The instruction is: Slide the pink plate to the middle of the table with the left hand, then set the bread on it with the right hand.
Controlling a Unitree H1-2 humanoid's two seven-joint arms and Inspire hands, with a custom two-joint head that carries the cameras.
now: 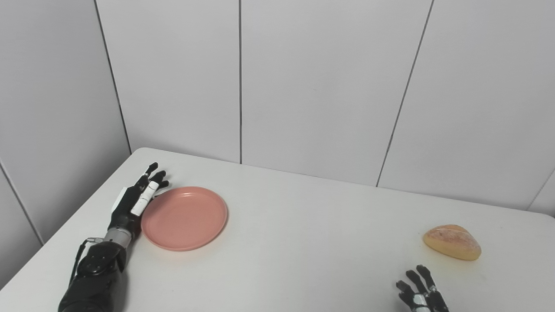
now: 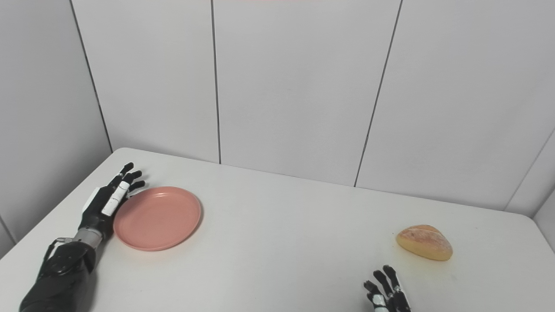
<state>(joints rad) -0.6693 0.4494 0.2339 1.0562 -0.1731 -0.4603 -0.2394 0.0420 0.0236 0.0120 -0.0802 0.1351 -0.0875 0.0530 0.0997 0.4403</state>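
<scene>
Pale grey wall panels back a smooth white tabletop [image 1: 303, 242] on my feed. My left hand [image 1: 134, 201] lies flat with fingers spread, grasping nothing, its edge against the left rim of the one pink plate [image 1: 184, 218], a round, shallow, matte dish on the tabletop's left part. My right hand [image 1: 420, 292] is cut off at the bottom edge; its visible fingers are spread and empty. One crusty, rounded bread [image 1: 452, 242] sits just beyond it, well apart from the plate.
</scene>
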